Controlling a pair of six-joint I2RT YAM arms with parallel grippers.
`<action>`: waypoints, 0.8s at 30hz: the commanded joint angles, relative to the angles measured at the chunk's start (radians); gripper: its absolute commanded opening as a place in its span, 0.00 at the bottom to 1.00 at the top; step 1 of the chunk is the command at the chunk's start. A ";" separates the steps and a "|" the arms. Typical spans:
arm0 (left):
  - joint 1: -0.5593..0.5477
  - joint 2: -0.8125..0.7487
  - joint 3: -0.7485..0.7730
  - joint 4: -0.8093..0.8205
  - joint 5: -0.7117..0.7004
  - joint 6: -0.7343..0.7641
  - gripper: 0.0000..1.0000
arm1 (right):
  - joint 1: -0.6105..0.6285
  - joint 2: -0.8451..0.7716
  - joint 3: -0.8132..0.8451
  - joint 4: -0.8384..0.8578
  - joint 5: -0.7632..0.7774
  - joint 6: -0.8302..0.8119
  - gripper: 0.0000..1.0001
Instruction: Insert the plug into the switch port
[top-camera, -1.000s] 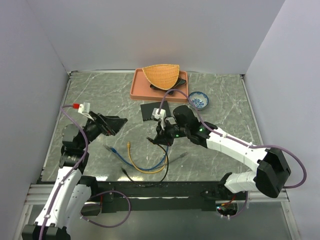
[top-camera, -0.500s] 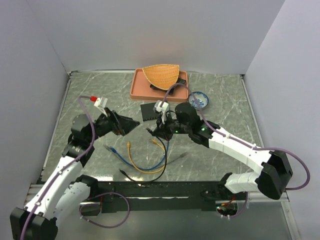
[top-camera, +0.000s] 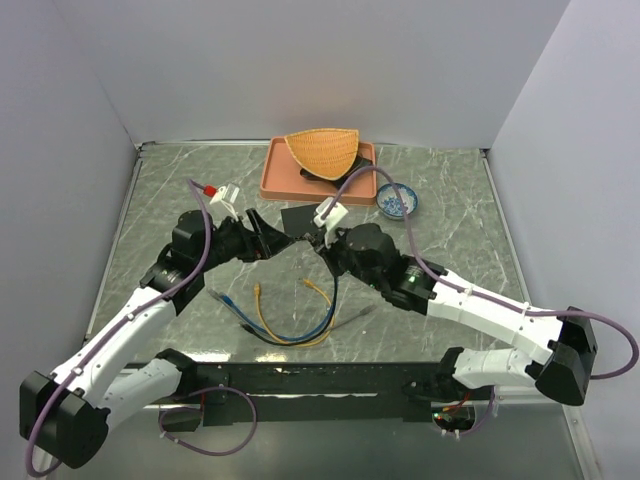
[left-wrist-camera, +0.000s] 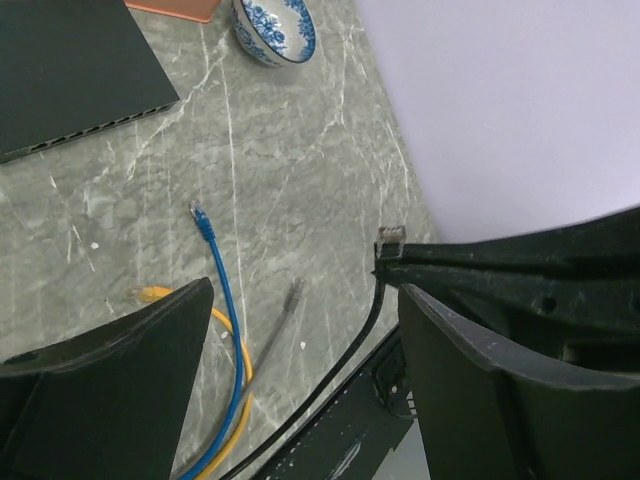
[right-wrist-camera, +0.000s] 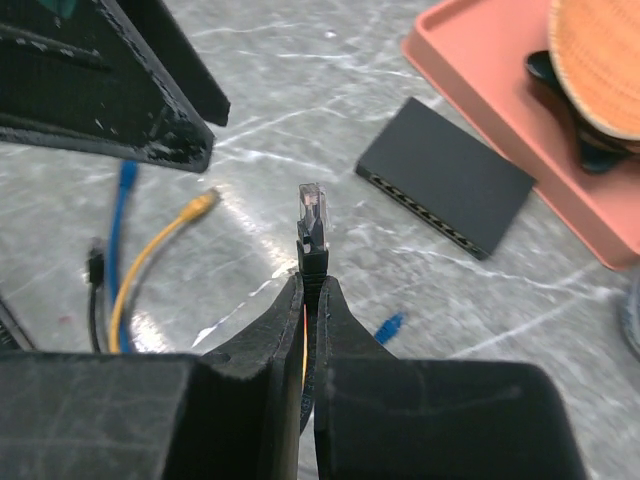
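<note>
Your right gripper (right-wrist-camera: 308, 290) has its jaws clenched on a thin black cable, just below the small clear plastic plug (right-wrist-camera: 312, 212), which stands upright above the fingertips. Your left gripper (left-wrist-camera: 305, 290) is spread wide and grasps nothing; through its gap you see bare tabletop and loose cabling, with the held plug just beside its right finger. From above, the two grippers sit close together over the middle of the table, the left gripper (top-camera: 270, 236) just left of the right gripper (top-camera: 322, 240).

On the grey marbled table (top-camera: 450, 240) nearest you lie a yellow cable (top-camera: 268, 322) and a blue cable (top-camera: 300, 335), curled together and each ending in a free connector.

Beyond the fingertips lies the flat black rectangular switch (right-wrist-camera: 445, 178), flat on the table, its row of small sockets along the long side facing the plug. The plug is near it but apart from it, in no port.

Farther back sits a salmon-pink rectangular tray (top-camera: 275, 175) carrying a woven wicker basket (top-camera: 322, 150), and to its right a small blue-and-white patterned bowl (top-camera: 398, 200). Plain pale walls (top-camera: 300, 70) close in the back and both sides.
</note>
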 joint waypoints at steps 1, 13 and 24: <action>-0.037 0.001 0.049 0.028 -0.056 -0.040 0.80 | 0.067 0.029 0.017 0.057 0.257 -0.020 0.00; -0.117 0.075 0.077 0.080 -0.080 -0.021 0.70 | 0.119 0.086 0.058 0.047 0.230 -0.004 0.00; -0.166 0.144 0.095 0.117 -0.112 -0.015 0.50 | 0.120 0.082 0.060 0.050 0.167 0.026 0.00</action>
